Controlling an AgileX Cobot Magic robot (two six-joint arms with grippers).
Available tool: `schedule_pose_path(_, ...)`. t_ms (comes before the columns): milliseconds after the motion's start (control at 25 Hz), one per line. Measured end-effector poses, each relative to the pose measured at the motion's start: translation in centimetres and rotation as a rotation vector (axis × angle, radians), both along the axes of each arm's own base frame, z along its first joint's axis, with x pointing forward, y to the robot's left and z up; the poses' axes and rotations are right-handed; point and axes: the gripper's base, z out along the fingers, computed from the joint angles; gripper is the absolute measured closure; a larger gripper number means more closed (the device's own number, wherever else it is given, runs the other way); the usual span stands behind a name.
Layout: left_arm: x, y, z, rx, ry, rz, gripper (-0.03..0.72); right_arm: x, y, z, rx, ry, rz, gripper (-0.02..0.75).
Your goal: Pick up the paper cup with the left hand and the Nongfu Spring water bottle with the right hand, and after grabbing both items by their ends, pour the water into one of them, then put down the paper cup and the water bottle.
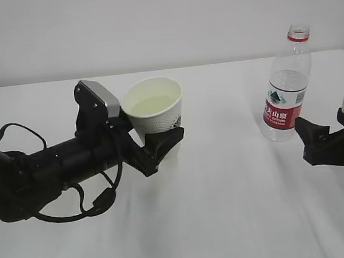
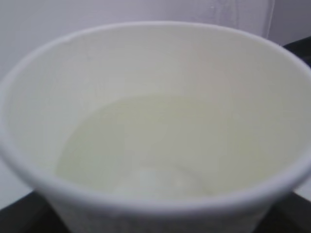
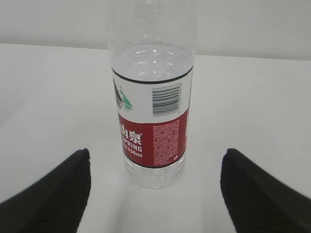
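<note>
The white paper cup (image 1: 154, 106) sits between the jaws of my left gripper (image 1: 166, 139), which is shut on its lower part, and it looks raised off the table. Pale water (image 1: 151, 105) lies in it. In the left wrist view the paper cup (image 2: 155, 73) fills the frame, with water (image 2: 160, 145) at its bottom and black fingers (image 2: 294, 216) showing at the lower corners. The Nongfu Spring water bottle (image 1: 287, 87) stands upright on the table, uncapped and partly filled. My right gripper (image 1: 310, 135) is open just in front of it. In the right wrist view the bottle (image 3: 153, 121) stands beyond the right gripper (image 3: 156, 154), apart from both fingers.
A white table (image 1: 228, 209) carries everything, with a pale wall behind. Looping black cables (image 1: 100, 203) hang under the left arm. The bottle stands near the table's far right edge.
</note>
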Motion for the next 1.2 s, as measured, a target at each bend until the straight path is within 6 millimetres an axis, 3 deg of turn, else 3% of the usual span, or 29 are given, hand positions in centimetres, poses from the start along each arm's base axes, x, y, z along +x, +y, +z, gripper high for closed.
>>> schedule_pose_path(640, 1.4, 1.4, -0.1, -0.011, 0.025, 0.201, 0.090, 0.0, 0.0, 0.0, 0.002, 0.000, 0.000, 0.115)
schedule_pose_path(1200, 3.4, 4.9, -0.1, -0.025, 0.033, 0.345, 0.090, 0.0, 0.0, 0.0, 0.002, 0.000, 0.000, 0.124)
